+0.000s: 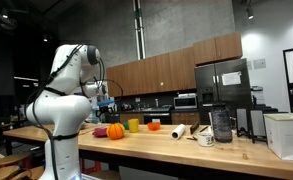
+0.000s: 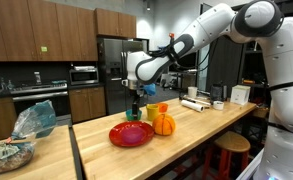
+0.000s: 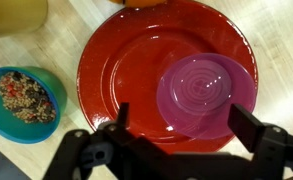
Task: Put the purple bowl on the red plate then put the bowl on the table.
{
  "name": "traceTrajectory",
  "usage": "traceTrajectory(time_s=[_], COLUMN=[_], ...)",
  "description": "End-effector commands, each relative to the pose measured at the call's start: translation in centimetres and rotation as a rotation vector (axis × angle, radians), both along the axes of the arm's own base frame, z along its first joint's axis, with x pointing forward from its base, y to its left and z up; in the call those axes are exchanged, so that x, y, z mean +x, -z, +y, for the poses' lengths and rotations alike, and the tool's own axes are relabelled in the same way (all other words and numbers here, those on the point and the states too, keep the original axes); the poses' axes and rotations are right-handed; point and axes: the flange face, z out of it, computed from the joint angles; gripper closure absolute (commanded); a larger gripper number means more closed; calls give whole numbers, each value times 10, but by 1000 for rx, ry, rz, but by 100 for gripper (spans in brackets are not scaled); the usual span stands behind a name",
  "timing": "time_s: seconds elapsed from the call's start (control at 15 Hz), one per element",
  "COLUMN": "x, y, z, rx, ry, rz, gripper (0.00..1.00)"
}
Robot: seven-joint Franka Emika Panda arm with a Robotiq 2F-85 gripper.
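Wrist view: hand [image 3: 178, 115] with fingers spread apart, gripping nothing, above bowl [image 3: 206, 95]. Bowl rests on right part of plate [image 3: 126, 70]. Blue dish of grains [image 3: 24, 100] left of plate on tabletop [image 3: 276, 30]. Exterior view: arm [image 2: 186, 42] reaches in from right, wrist pointing down over plate.

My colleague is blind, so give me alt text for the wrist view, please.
A purple bowl sits on a red plate, toward its right edge, with the open claw poised over it. A blue bowl of speckled food lies left of the plate, on a wooden table.
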Motion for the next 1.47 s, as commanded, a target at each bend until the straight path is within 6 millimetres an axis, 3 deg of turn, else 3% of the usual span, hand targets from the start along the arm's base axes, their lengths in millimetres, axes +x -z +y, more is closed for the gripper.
traceTrajectory(time_s=[0.0, 0.53, 0.6, 0.67, 0.87, 1.33, 1.4], x=[8, 21, 23, 24, 27, 28, 29], y=[18, 75, 79, 81, 79, 64, 63], z=[1, -1, -2, -2, -1, 7, 8], rx=[18, 53, 56, 61, 70, 112, 118], ry=[17, 37, 41, 43, 42, 76, 79], rz=[6, 45, 49, 48, 42, 69, 73], gripper=[0, 2, 10, 27, 44, 99, 100])
